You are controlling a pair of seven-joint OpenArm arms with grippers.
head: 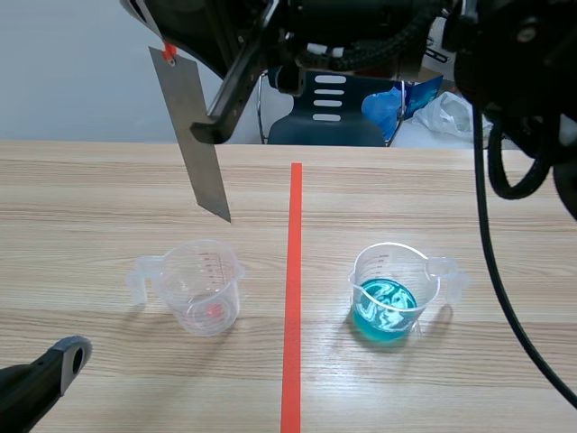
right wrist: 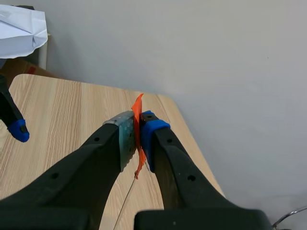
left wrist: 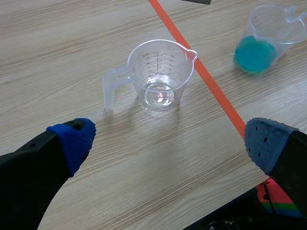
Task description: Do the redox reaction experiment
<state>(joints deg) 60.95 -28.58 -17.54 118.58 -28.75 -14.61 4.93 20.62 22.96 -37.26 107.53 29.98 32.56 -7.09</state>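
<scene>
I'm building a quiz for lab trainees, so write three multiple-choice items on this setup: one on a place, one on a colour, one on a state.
1. Where is the metal strip?
A. Dropped and lying flat.
B. Standing upright on its own.
C. Held in the air on the empty cup's side of the tape line.

2. What colour is the liquid in the filled cup?
A. Blue.
B. Red.
C. Yellow.

3. How does the left gripper stand?
A. Shut on the strip.
B. Open, holding nothing.
C. Shut on a cup handle.

Answers:
1. C: the right gripper pinches the strip's taped top, and its lower tip hangs clear of the empty cup.
2. A: blue liquid fills the bottom of that cup.
3. B: its fingers stand wide apart with nothing gripped between them.
</scene>
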